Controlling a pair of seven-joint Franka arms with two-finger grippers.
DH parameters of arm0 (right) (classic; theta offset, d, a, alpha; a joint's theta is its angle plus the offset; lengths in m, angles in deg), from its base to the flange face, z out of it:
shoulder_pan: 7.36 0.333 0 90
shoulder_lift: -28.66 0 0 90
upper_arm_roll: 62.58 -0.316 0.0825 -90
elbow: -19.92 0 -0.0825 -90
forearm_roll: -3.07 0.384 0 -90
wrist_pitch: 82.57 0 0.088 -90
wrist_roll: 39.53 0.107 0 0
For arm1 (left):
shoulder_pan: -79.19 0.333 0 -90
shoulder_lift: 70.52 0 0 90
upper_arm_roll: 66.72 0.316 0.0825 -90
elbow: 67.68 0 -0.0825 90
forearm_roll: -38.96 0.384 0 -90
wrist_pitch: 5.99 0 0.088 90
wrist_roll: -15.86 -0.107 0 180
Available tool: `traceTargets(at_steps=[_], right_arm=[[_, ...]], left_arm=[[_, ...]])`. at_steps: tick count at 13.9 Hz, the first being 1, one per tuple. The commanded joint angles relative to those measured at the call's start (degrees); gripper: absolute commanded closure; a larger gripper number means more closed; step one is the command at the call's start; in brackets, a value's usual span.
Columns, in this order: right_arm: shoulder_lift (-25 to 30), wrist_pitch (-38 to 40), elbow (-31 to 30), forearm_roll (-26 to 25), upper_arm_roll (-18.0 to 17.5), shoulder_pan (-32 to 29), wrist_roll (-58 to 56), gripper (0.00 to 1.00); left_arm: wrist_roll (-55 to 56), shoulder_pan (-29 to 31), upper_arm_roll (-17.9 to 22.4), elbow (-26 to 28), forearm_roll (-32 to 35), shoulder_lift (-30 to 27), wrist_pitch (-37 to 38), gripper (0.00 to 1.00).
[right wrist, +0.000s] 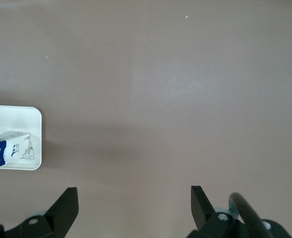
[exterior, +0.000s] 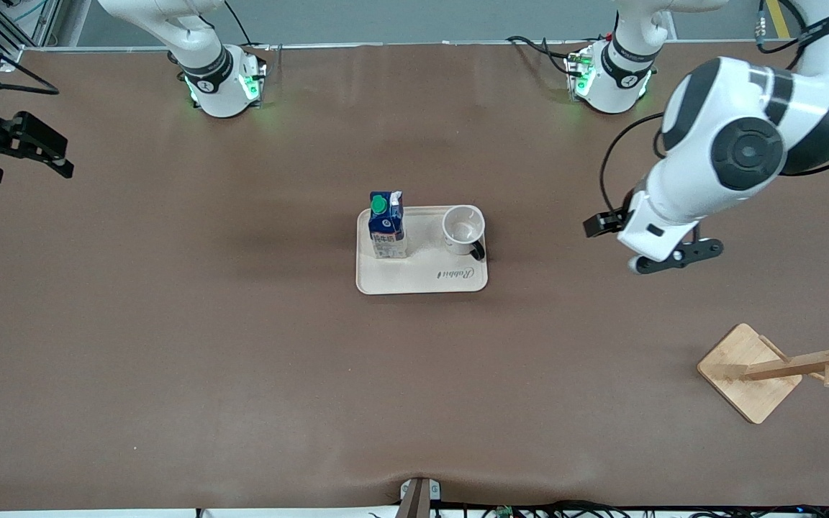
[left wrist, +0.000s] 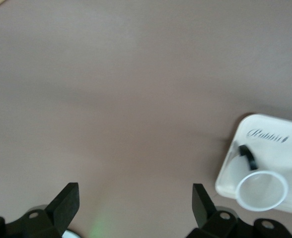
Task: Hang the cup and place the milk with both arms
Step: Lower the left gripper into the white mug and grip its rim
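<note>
The white cup with its black handle stands upright on a cream tray at the middle of the table. The milk stands upright on the same tray, beside the cup toward the right arm's end. My left gripper hangs open and empty over bare table toward the left arm's end of the tray. Its wrist view shows the cup on the tray. My right gripper is open and empty over the table's right-arm end. Its wrist view shows the milk and the tray.
A wooden cup rack with pegs and a square base stands near the left arm's end, nearer the front camera than the tray. Brown table mat surrounds the tray.
</note>
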Motion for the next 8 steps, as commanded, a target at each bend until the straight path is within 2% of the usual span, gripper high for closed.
traceTargets(at_steps=[1,5,8], right_arm=[[-0.2,0.6,1.1,-0.1,0.2,0.9,0.6,0.00],[-0.2,0.5,1.6,-0.1,0.3,0.8,0.6,0.00],[-0.2,0.3,1.7,-0.3,0.4,0.6,0.7,0.00]], left_arm=[[7.5,-3.5,-0.2,0.9,0.1,1.7,-3.6,0.00],[17.6,-8.2,-1.0,2.4,-1.7,5.9,-9.7,0.00],[26.6,-11.5,-1.1,10.3,-4.3,6.7,-20.7,0.00]])
